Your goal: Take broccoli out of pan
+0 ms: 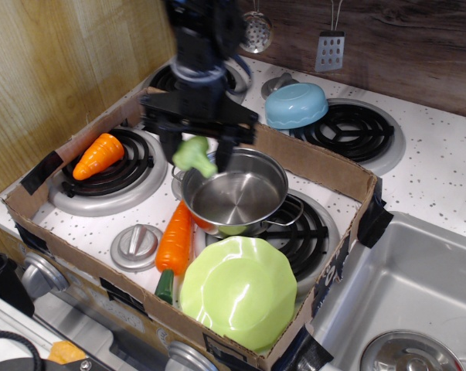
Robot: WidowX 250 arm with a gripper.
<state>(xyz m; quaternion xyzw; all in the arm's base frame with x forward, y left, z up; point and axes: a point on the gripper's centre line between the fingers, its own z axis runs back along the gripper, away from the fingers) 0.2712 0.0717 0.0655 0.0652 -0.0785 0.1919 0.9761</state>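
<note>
The pale-green broccoli (195,155) hangs in my gripper (195,154), lifted above the left rim of the pan. The jaws are shut on it from both sides. The pan (234,192), a shiny steel pot with wire loop handles, stands on the front right burner inside the cardboard box, and its inside shows bare metal. My arm comes down from the top of the view and hides part of the back left burner.
A lime-green plate (239,290) leans at the box's front. A long carrot (175,241) lies left of the pan, a short carrot (98,155) on the left burner. A blue bowl (296,105) sits behind the cardboard box wall (325,167). A sink (415,294) lies at right.
</note>
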